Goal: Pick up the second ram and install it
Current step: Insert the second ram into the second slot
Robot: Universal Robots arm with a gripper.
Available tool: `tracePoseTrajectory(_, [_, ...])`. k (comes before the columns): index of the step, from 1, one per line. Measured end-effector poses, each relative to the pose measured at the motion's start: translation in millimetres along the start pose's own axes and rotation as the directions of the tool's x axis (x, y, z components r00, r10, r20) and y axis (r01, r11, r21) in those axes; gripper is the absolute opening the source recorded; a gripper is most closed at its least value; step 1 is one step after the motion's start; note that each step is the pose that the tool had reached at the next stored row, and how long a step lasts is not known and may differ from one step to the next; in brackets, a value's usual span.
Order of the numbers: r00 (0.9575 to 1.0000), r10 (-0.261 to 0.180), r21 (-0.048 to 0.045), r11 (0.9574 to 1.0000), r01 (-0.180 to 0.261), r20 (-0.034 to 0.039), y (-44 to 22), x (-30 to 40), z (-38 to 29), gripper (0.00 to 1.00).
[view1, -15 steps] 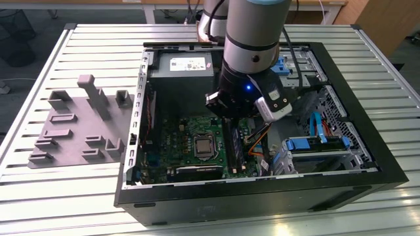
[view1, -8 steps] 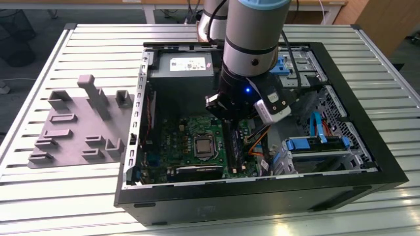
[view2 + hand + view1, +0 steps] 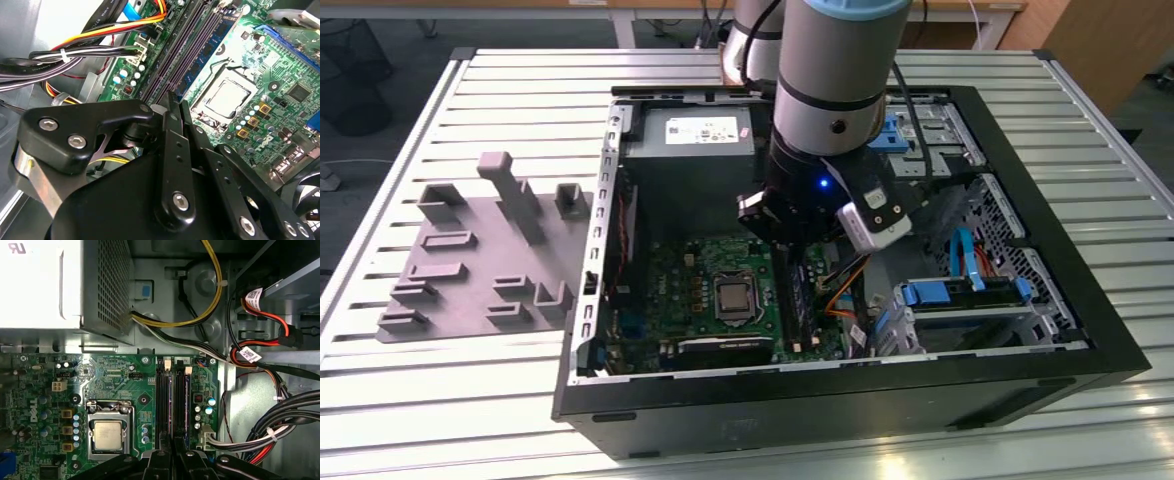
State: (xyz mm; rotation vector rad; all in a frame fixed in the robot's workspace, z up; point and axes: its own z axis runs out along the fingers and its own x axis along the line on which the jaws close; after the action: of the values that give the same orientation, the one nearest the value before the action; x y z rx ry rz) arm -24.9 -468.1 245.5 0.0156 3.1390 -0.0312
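1. Exterior view: the arm reaches straight down into the open computer case (image 3: pixel 582 330), which lies on its side on the slatted table (image 3: pixel 427 400). The gripper (image 3: pixel 787 238) hangs low over the motherboard (image 3: pixel 680 290), between the CPU socket (image 3: pixel 736 298) and the drive cage (image 3: pixel 961 300).
2. The grey holder blocks (image 3: pixel 467 260) sit on the table toward the exterior view's left, well apart from the arm.
3. Second wrist view: I read the fingers as drawn narrow, their tips almost together. The gripper (image 3: pixel 173 100) sits directly above the long black memory slots (image 3: pixel 175 55).
4. I cannot tell whether anything is pinched between the tips.
5. The second ram (image 3: pixel 207 52) shows as a blue-green stick with chips. It stands in the slot row just beside the CPU socket (image 3: pixel 227 97) and runs away from the fingertips.
6. A banded cable bundle (image 3: pixel 75 52) crosses on the other side of the slots.
7. First wrist view: the gripper (image 3: pixel 173 452) is centred on the memory slots (image 3: pixel 162 405). The CPU socket (image 3: pixel 107 432) is to one side and the power supply (image 3: pixel 50 285) lies beyond the board.
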Motion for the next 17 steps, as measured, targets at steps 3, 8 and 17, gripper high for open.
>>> tracePoseTrajectory(3, [1.0, 0.0, -0.0003, 1.0, 0.0, 0.0001, 0.1, 0.0, 2.9, 0.14])
tracePoseTrajectory(8, [1.0, 0.004, 0.0, 1.0, -0.004, 0.0, -0.3, 0.2, 11.4, 0.14])
tracePoseTrajectory(17, [1.0, 0.006, -0.0002, 1.0, -0.006, -0.0001, -2.1, 0.3, 14.7, 0.14])
